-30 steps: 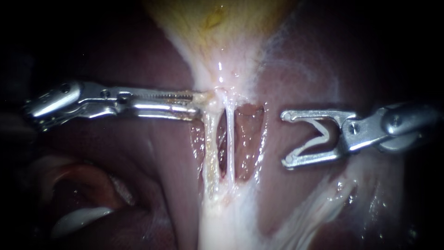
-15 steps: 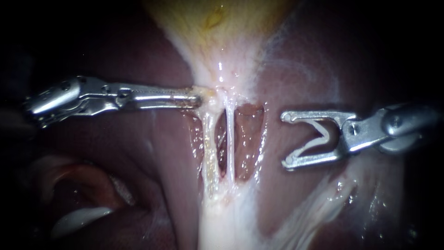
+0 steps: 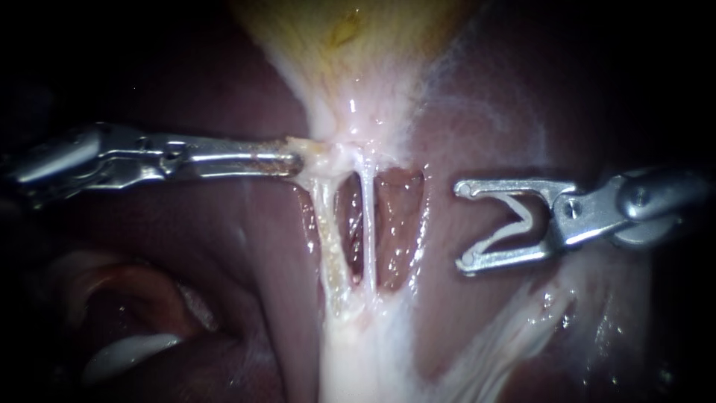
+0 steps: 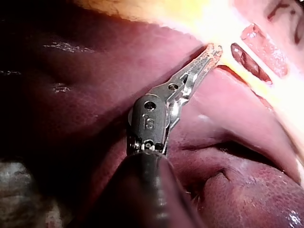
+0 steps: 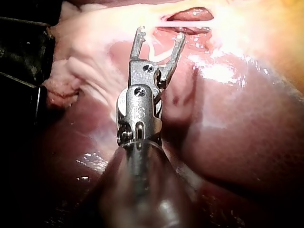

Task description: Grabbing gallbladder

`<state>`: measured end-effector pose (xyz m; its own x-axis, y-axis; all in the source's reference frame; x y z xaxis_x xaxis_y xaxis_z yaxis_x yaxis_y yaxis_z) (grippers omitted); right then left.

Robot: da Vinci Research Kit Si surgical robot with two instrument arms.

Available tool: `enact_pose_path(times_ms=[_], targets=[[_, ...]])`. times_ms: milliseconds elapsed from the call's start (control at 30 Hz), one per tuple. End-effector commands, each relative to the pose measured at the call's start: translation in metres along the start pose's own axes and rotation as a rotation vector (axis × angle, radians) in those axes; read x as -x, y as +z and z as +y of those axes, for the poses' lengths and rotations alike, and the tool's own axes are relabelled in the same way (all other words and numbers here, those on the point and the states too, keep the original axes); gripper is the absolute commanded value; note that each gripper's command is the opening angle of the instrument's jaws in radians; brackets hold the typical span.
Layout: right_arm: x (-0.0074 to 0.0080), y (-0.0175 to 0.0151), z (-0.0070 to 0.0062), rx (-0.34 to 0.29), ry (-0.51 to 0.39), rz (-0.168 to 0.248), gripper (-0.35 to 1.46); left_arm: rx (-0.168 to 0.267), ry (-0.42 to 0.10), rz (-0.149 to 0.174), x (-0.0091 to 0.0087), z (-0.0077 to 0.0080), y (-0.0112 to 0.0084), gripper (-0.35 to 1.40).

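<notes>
The yellowish gallbladder (image 3: 350, 45) narrows downward into pale tissue. My left instrument (image 3: 297, 159) has its jaws shut on that pale tissue at the gallbladder's narrow end, and pulls it leftward. The left wrist view shows the same grip (image 4: 212, 51). Below it two pale tubes run down: the left tube (image 3: 328, 239) slants, the right tube (image 3: 369, 224) is straight. My right instrument (image 3: 464, 224) hovers to the right of the tubes, its jaws wide apart and holding a white V-shaped clip (image 3: 514, 224). The right wrist view shows those jaws (image 5: 159, 35) short of the tubes.
Dark red liver (image 3: 224, 246) lies on both sides of the tubes, with openings of raw tissue (image 3: 399, 224) between and beside them. A broad white band (image 3: 358, 358) continues below. A pale fold (image 3: 127, 351) sits at lower left.
My left instrument's jaws have closed on the tissue at the gallbladder's narrow end and drawn it leftward; the left tube now slants. The right instrument has not moved.
</notes>
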<state>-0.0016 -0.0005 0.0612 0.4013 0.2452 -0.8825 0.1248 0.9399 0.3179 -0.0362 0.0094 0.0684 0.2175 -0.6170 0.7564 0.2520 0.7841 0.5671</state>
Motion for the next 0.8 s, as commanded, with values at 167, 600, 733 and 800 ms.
enact_pose_path(times_ms=[167, 600, 733, 800], targets=[[0.0, 0.0, 0.0, 0.0, 0.0, 0.0, 0.48, -0.001, -0.013, -0.031, 0.0018, -0.0005, -0.0019, -0.35], [0.0, 0.0, 0.0, 0.0, 0.0, 0.0, 0.48, 0.0, -0.012, -0.036, 0.0024, -0.0006, -0.0027, -0.35], [0.0, 0.0, 0.0, 0.0, 0.0, 0.0, 0.48, 0.0, -0.012, -0.036, 0.0024, -0.0006, -0.0027, -0.35], [0.0, 0.0, 0.0, 0.0, 0.0, 0.0, 0.48, 0.0, -0.013, -0.036, 0.0024, -0.0006, -0.0027, -0.35]])
